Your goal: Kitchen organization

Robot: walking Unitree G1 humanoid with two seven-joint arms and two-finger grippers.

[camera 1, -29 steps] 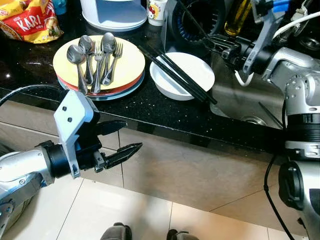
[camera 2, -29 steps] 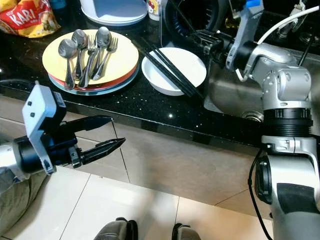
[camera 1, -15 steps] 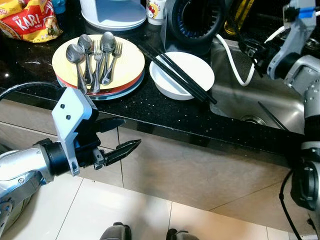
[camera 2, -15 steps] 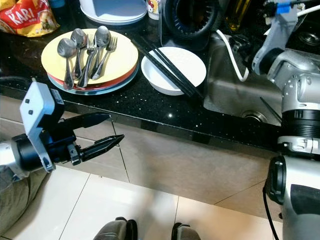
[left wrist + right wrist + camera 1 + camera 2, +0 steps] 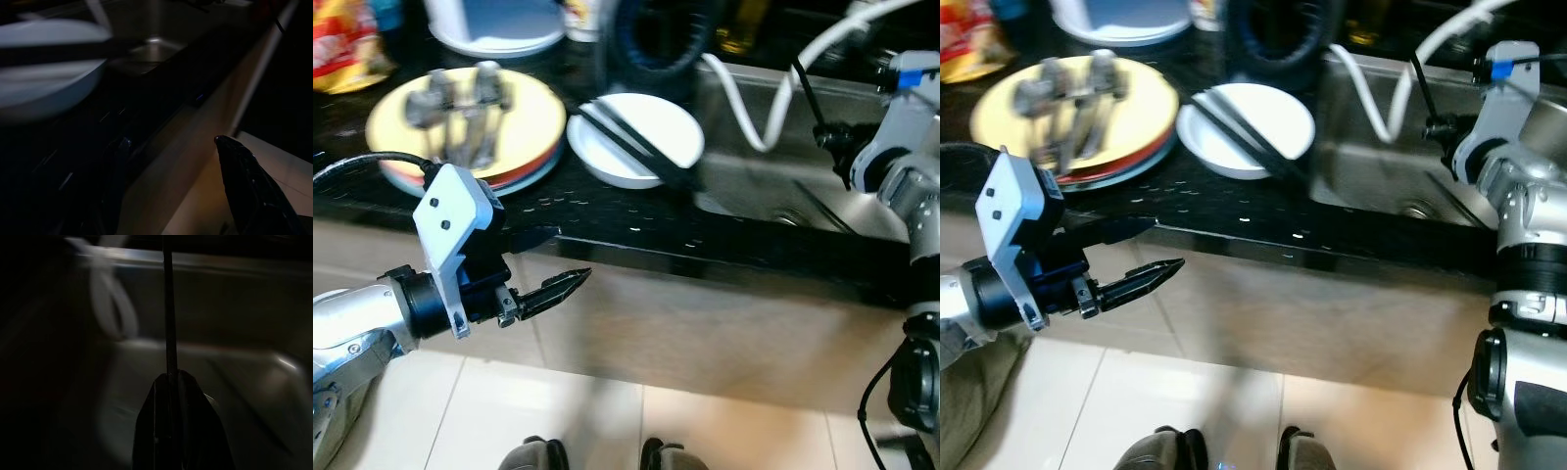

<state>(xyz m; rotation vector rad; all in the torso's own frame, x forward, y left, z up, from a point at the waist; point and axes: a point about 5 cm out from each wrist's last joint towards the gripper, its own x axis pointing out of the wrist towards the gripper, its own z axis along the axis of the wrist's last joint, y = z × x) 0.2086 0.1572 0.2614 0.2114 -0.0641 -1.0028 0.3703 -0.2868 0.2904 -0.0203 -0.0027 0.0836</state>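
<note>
A single black chopstick (image 5: 169, 308) is pinched in the closed right gripper (image 5: 172, 382) above the steel sink (image 5: 1381, 166), while the left gripper (image 5: 543, 264) hangs open below the black counter (image 5: 636, 235) edge.
</note>
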